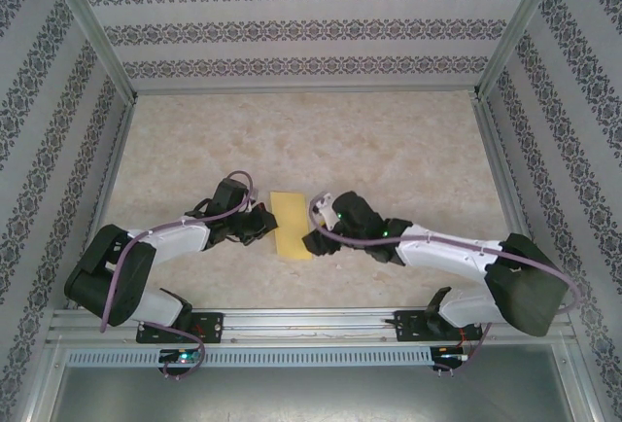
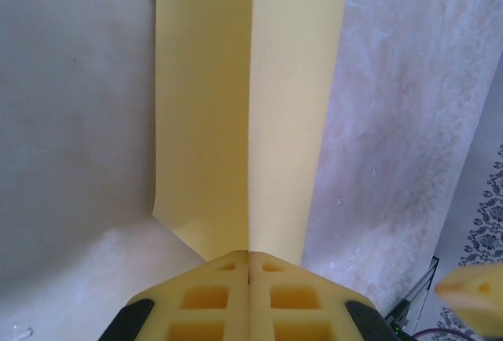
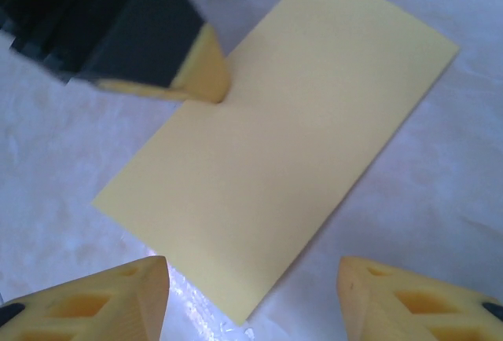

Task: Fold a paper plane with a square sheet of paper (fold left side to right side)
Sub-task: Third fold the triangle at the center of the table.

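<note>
The square sheet of paper (image 1: 291, 226) lies on the table as a yellow rectangle, folded in half, between the two arms. In the left wrist view the sheet (image 2: 251, 105) runs away from my fingertips with a straight line down its middle. My left gripper (image 1: 265, 224) is shut, and its tips (image 2: 249, 256) rest on the sheet's left edge; whether any paper sits between the jaws I cannot tell. In the right wrist view that same tip (image 3: 206, 78) touches the flat sheet (image 3: 275, 152). My right gripper (image 3: 251, 294) hovers open just off the sheet's right edge (image 1: 317, 239), holding nothing.
The pale marbled tabletop (image 1: 389, 150) stretches behind the paper. Patterned walls and metal frame posts (image 1: 97, 43) close it in on three sides. A metal rail (image 1: 311, 323) with both arm bases runs along the near edge.
</note>
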Controlling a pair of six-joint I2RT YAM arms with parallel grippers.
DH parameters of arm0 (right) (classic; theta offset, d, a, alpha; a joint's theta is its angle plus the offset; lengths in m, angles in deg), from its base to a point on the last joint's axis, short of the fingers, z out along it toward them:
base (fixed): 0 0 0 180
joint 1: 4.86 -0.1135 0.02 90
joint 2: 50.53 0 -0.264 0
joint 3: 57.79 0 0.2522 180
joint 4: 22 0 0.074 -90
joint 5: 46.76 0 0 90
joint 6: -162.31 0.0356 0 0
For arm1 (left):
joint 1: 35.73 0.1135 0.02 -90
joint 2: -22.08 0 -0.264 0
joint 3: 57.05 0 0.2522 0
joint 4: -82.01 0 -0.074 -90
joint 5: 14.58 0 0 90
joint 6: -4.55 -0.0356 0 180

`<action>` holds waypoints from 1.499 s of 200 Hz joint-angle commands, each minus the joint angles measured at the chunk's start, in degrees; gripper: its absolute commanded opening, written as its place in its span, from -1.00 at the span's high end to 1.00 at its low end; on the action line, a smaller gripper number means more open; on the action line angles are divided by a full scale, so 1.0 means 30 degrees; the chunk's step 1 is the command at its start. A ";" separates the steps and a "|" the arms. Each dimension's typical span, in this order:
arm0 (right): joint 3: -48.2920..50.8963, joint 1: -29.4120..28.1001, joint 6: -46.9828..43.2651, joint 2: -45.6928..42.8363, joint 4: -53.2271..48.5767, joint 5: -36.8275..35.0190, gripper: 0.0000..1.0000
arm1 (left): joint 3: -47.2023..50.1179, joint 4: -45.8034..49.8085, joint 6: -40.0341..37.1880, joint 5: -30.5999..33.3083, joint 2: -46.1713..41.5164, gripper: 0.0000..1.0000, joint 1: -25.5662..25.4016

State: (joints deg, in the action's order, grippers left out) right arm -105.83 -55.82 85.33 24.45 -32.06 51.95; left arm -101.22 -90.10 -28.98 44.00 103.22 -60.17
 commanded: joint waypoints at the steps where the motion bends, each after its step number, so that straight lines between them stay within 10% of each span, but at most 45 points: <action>1: 0.0992 -0.1612 -0.2610 -0.0370 0.2522 -0.2645 -0.18 | 0.0303 -0.1006 0.1157 0.0197 -0.0412 1.00 -0.0293; 87: 0.0085 -0.6161 -0.5822 0.2798 0.2942 -0.7571 -0.40 | 0.0288 -0.1120 0.1250 -0.0090 -0.0185 1.00 -0.0546; 187: -0.2207 -0.6601 -0.5785 0.5748 0.3159 -0.9314 -0.46 | 0.0094 -0.1384 0.1304 -0.0110 0.0284 1.00 -0.0800; 300: -0.1905 -0.6539 -0.3973 0.5988 0.3072 -0.8507 0.77 | 0.0098 -0.1472 0.0990 0.0035 0.0814 0.94 -0.0863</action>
State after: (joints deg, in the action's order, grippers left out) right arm -111.84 -75.25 70.88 42.16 -23.08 25.31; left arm -100.72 -92.87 -25.99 43.98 104.97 -62.01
